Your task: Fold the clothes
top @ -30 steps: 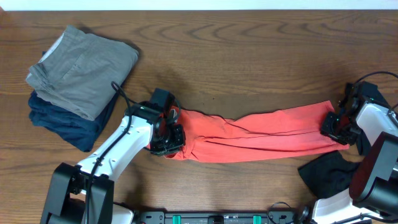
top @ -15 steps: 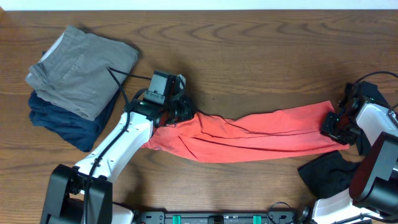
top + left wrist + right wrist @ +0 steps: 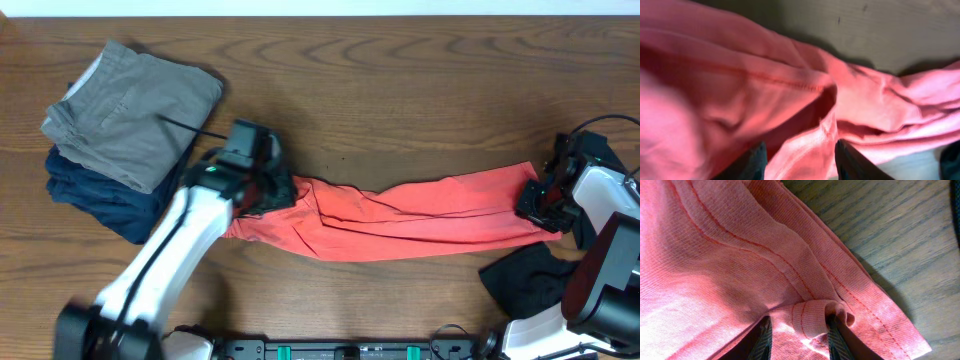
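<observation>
Overhead: the red shirt (image 3: 420, 215) is lying stretched across the table (image 3: 400, 80), the left gripper (image 3: 275, 190) drawing back from its end. Left wrist: jaws are closing over cloth. Right wrist: the right gripper (image 3: 799, 330) is part open around the cloth.

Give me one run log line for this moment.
coral T-shirt: bunched lengthwise | left end effector: over its left end, grip unclear | right end effector: part open at right end | grey-khaki garment: on navy garment

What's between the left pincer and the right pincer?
The coral-red T-shirt, bunched into a long band, stretches from the left pincer to the right pincer, as the overhead view shows.
</observation>
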